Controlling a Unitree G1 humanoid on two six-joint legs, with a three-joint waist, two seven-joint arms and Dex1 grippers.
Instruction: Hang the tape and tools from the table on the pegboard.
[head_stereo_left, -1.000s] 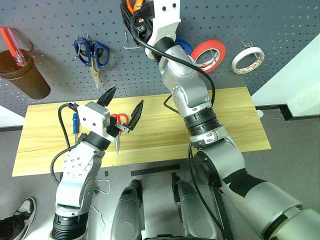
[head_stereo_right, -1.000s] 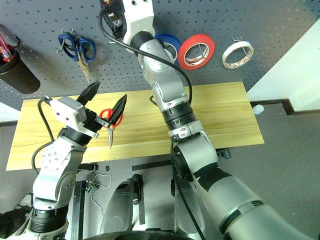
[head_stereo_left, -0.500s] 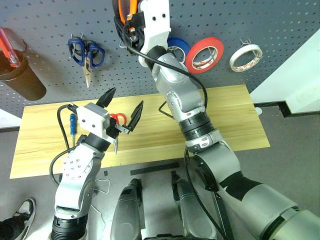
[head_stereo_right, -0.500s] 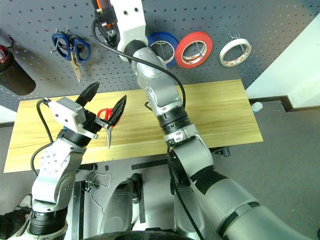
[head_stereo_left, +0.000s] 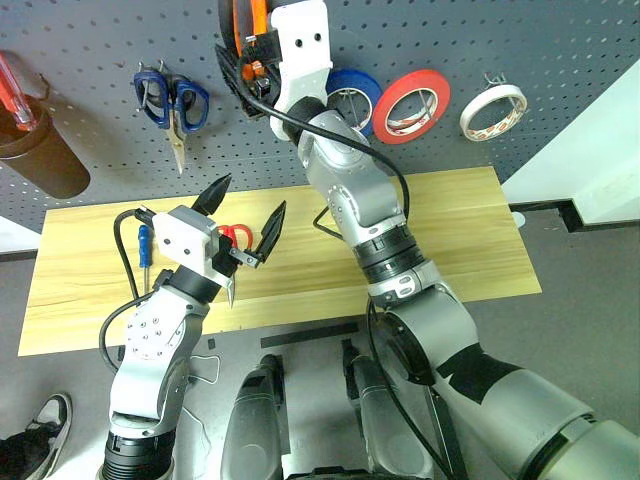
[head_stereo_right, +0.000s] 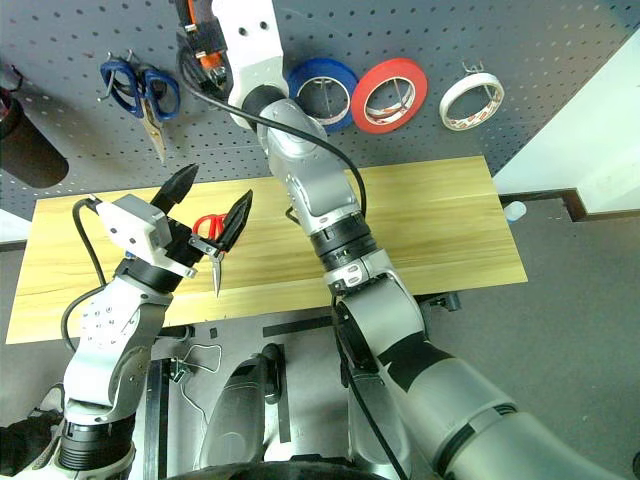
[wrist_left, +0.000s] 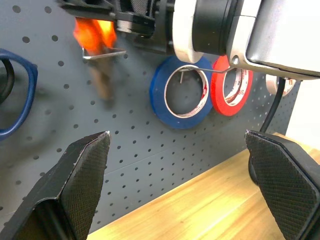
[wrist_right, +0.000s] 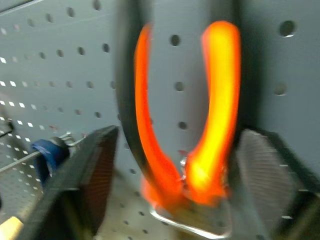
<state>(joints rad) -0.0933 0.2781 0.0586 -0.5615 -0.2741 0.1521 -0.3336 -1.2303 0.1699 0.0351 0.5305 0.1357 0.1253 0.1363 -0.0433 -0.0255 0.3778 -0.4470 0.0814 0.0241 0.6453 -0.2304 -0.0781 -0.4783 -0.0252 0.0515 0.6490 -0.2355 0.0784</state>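
Hanging pliers (wrist_right: 220, 100) on a hook (wrist_right: 190, 227) high on the pegboard (head_stereo_left: 100, 150). Right gripper (wrist_right: 177, 135): released, fingers wide either side of the orange handles, gripping nothing. Draw straight back from the pegboard without brushing the handles, lest the pliers slip off the hook. Let any swing settle first. Left gripper (head_stereo_left: 252, 195): released, empty, below the pegboard, over the scissors (head_stereo_left: 235, 236). Tape (head_stereo_left: 472, 122) already hung at the pegboard's right; scissors and screwdriver (head_stereo_left: 145, 245) below the pegboard, on the table (head_stereo_left: 450, 230), probably next.
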